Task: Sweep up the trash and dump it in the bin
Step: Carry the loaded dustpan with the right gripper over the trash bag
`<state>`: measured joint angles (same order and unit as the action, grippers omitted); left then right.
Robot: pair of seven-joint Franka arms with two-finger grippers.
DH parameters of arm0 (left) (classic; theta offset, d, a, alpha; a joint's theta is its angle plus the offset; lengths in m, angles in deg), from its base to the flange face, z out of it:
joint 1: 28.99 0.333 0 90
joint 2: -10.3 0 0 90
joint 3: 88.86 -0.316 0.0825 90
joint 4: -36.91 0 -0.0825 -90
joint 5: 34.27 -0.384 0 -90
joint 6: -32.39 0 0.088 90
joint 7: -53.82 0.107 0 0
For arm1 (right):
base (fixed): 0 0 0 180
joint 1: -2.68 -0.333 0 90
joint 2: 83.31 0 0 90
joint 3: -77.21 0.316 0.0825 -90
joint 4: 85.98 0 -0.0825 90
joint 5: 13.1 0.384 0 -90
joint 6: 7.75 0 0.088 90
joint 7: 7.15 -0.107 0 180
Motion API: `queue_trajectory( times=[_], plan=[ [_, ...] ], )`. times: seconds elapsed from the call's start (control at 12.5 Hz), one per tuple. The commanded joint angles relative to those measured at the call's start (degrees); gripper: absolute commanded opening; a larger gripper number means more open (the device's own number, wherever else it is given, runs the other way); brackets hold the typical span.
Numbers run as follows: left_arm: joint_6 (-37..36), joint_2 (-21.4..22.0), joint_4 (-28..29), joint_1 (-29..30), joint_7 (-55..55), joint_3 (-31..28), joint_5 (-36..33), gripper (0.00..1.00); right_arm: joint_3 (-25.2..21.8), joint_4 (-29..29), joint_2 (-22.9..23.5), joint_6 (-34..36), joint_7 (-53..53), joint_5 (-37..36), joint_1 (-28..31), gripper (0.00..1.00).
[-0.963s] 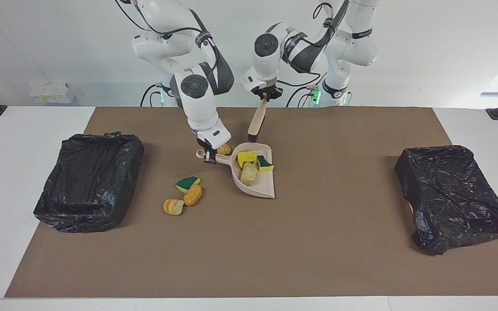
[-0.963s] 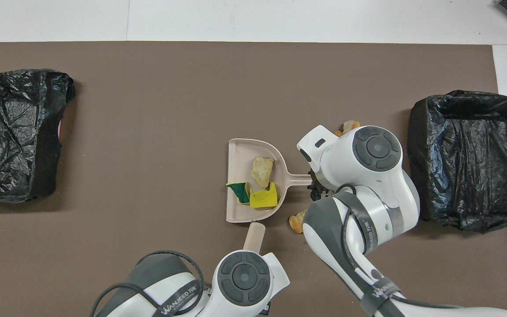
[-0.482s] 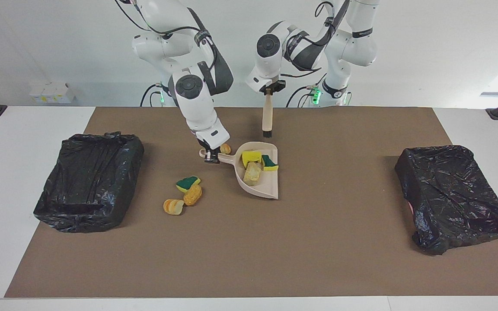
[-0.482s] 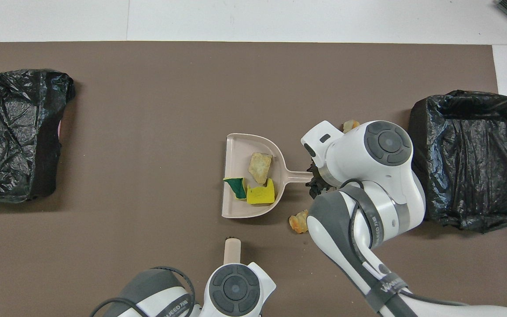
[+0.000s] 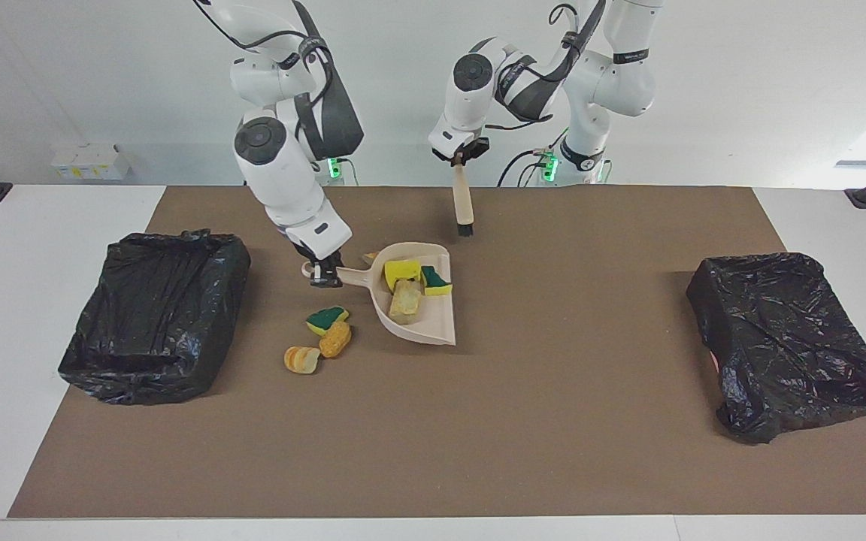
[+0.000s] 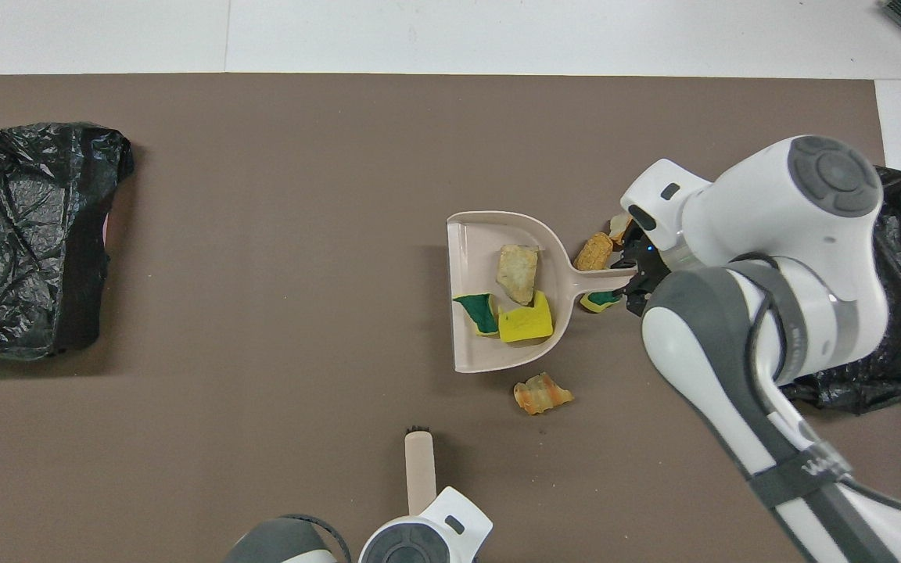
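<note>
My right gripper (image 5: pixel 322 274) is shut on the handle of the beige dustpan (image 5: pixel 433 327), which it holds low over the mat. In the pan lie three pieces of trash: a yellow sponge (image 6: pixel 526 323), a green sponge (image 6: pixel 478 311) and a tan bread chunk (image 6: pixel 517 272). More trash lies on the mat. A green-yellow sponge (image 5: pixel 326 319), an orange chunk (image 5: pixel 335 340) and a striped bread piece (image 5: pixel 301 359) sit beside the handle, and one scrap (image 6: pixel 543 392) lies nearer to the robots than the pan. My left gripper (image 5: pixel 461 159) is shut on the beige brush (image 5: pixel 464 203), which hangs bristles down.
One black-lined bin (image 5: pixel 155 315) stands at the right arm's end of the table, close to the loose scraps. A second black-lined bin (image 5: pixel 786 338) stands at the left arm's end. A brown mat (image 6: pixel 263 391) covers the table between them.
My right arm has lifted and carried the dustpan with its three pieces toward the right arm's end. My left gripper has drawn the brush a little back from the pan.
</note>
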<state>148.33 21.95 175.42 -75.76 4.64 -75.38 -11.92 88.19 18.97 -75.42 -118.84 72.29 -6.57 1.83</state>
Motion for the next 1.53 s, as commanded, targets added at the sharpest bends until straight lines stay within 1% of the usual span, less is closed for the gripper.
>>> queue_trajectory(
  times=[0.0, 0.16, 0.24, 0.4, 0.48, 0.56, 0.64, 0.72, 0.8, 0.88, 0.96, 1.04, 1.12, 1.28, 1.44],
  plan=[
    [3.32, 1.09, 2.72, -1.66, -0.92, -1.00, 3.03, 0.00, 0.44, -3.42, 0.11, 2.89, 5.45, 0.77, 5.30, 0.00],
    [3.33, 0.13, 2.81, -1.66, -0.66, -1.00, 3.05, 0.00, 0.09, -5.88, 0.11, 5.17, 6.87, 0.51, 8.99, 0.00],
    [3.50, -0.48, 2.81, -1.66, -0.22, -1.00, 3.05, 0.00, -0.08, -7.11, 0.11, 6.57, 8.00, -0.01, 11.80, 0.00],
    [4.20, -1.19, 2.81, -1.66, 0.83, -1.09, 3.05, 0.00, -0.17, -9.14, 0.29, 11.14, 15.27, -1.60, 17.77, 0.00],
    [4.99, -1.28, 2.81, -1.66, 1.80, -1.00, 3.05, 0.00, -0.26, -9.75, 0.29, 11.77, 17.66, -1.86, 21.11, 0.00],
    [5.26, -1.37, 2.90, -1.66, 2.50, -1.00, 3.05, 0.02, -0.26, -10.46, 0.29, 11.77, 20.03, -2.73, 24.28, 0.00],
    [6.65, -1.89, 2.90, -1.66, 2.68, -1.00, 3.05, 0.05, -0.26, -10.55, 0.29, 11.77, 22.67, -4.66, 27.18, 0.00],
    [7.88, -2.59, 2.90, -1.75, 2.69, -1.00, 3.05, 0.05, -0.35, -10.64, 0.20, 11.77, 24.52, -6.33, 29.38, 0.00],
    [8.51, -4.78, 2.81, -2.44, 2.60, -1.00, 3.05, 0.08, -1.65, -10.81, 0.12, 11.69, 25.76, -7.13, 31.32, 0.00],
    [8.69, -5.49, 2.73, -2.71, 2.77, -1.00, 3.05, 0.11, -3.58, -10.82, -0.06, 11.34, 26.99, -7.22, 32.12, 0.00],
    [8.34, -5.50, 2.55, -2.72, 3.12, -1.09, 3.05, 0.28, -5.60, -10.82, -0.15, 11.16, 27.87, -7.75, 32.22, 0.00],
    [8.34, -6.02, 1.94, -2.11, 3.73, -1.18, 3.05, 0.46, -6.49, -10.82, -0.32, 11.07, 27.71, -9.93, 32.13, 0.00],
    [8.68, -7.25, 0.45, -1.49, 4.44, -1.35, 3.05, 0.61, -6.59, -10.82, -0.85, 10.81, 27.09, -13.17, 32.04, 0.00],
    [8.69, -9.19, -2.27, 2.98, 8.72, -1.44, 3.05, 1.00, -6.24, -10.73, -2.86, 10.28, 23.78, -20.81, 31.34, 0.00],
    [7.64, -9.98, -6.13, 6.93, 12.34, -1.53, 2.18, 1.00, -5.54, -10.46, -4.28, 10.10, 18.59, -26.79, 30.12, 0.00]
  ],
)
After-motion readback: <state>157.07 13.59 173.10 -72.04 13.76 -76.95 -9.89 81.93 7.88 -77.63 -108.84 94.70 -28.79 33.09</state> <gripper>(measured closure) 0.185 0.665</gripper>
